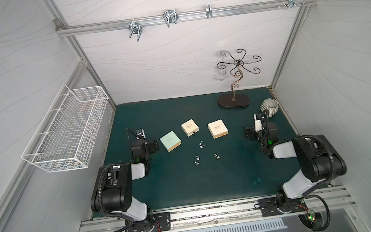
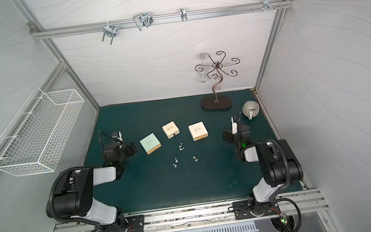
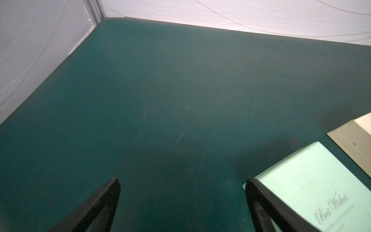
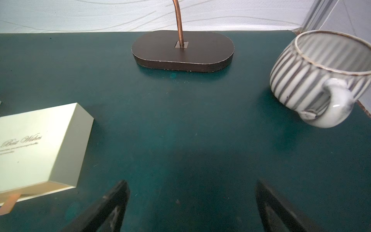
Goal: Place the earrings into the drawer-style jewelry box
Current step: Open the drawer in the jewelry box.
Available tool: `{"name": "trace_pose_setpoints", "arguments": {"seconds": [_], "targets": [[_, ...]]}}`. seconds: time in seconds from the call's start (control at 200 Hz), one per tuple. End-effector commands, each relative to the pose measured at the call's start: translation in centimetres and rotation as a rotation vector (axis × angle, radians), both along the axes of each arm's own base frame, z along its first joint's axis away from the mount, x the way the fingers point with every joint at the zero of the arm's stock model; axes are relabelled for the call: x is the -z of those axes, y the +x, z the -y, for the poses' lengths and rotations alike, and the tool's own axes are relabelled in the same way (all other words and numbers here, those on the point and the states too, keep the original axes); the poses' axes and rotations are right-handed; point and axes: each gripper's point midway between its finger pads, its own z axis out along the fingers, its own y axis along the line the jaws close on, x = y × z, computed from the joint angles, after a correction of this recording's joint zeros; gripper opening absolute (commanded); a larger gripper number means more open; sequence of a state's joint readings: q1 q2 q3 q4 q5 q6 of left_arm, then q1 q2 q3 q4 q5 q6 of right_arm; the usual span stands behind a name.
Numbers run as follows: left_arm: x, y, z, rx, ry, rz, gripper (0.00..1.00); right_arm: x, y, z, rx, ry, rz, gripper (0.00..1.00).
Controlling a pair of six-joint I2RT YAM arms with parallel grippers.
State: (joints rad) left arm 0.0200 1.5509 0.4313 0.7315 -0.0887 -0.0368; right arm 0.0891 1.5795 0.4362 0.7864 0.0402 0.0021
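The left hand (image 3: 181, 180) is wide open and holds nothing. Only the green surface (image 3: 160, 100) shows between its two black fingers. Just beside one finger sits the mint box (image 3: 313, 180), with "Best Wishes" written on its lid. I cannot tell if the finger touches it. A corner of the middle cream box (image 3: 353, 140) peeks in past the mint one.

The right hand (image 4: 191, 181) is wide open too, and it holds nothing. Near it, toward the middle of the surface, sits the right cream box (image 4: 40, 144). Its drawer is pushed in, and a small tab sticks out of the front. Farther out stands the dark oval foot of the stand (image 4: 182, 52), with a thin copper stem going up. A striped mug (image 4: 313, 80) sits in the far corner, on the right hand's outer side.

In both top views the three boxes make a row between the two hands, and all are shut. The earrings (image 1: 201, 144) lie out on the surface, on the near side of the boxes, toward the arm bases. They are tiny shiny dots in three little pairs. One pair is just in front of the middle cream box. The golden pair (image 1: 217, 156) and the last pair (image 1: 197, 162) lie a bit nearer still. No hand touches them.

A white wire basket (image 1: 65, 129) hangs on the left wall.
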Motion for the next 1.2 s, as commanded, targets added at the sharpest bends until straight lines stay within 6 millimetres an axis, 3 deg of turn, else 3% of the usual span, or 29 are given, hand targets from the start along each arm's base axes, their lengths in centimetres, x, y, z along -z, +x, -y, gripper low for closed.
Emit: {"name": "trace_pose_setpoints", "arguments": {"seconds": [0.0, 0.825, 0.96, 1.016, 1.191], "targets": [[-1.7, 0.9, -0.2, 0.005, 0.005, 0.061, 1.0, -0.7, 0.4, -0.1, -0.011, -0.001, 0.027, 0.99], [-1.9, 0.8, -0.2, 0.01, -0.004, 0.07, 0.99, -0.9, 0.4, 0.0, -0.022, 0.016, 0.035, 0.99], [-4.8, 0.8, -0.3, -0.03, -0.013, -0.028, 0.99, -3.2, -0.4, 0.7, 0.044, -0.01, 0.047, 0.99], [-6.4, 0.4, 0.1, -0.042, -0.064, -0.088, 0.99, -4.2, -1.1, 0.5, 0.055, 0.019, -0.034, 0.99], [-11.8, -0.5, 6.9, 0.166, -0.02, -0.031, 0.99, -8.9, -3.3, -3.6, -0.108, 0.252, -0.116, 0.99]]}}
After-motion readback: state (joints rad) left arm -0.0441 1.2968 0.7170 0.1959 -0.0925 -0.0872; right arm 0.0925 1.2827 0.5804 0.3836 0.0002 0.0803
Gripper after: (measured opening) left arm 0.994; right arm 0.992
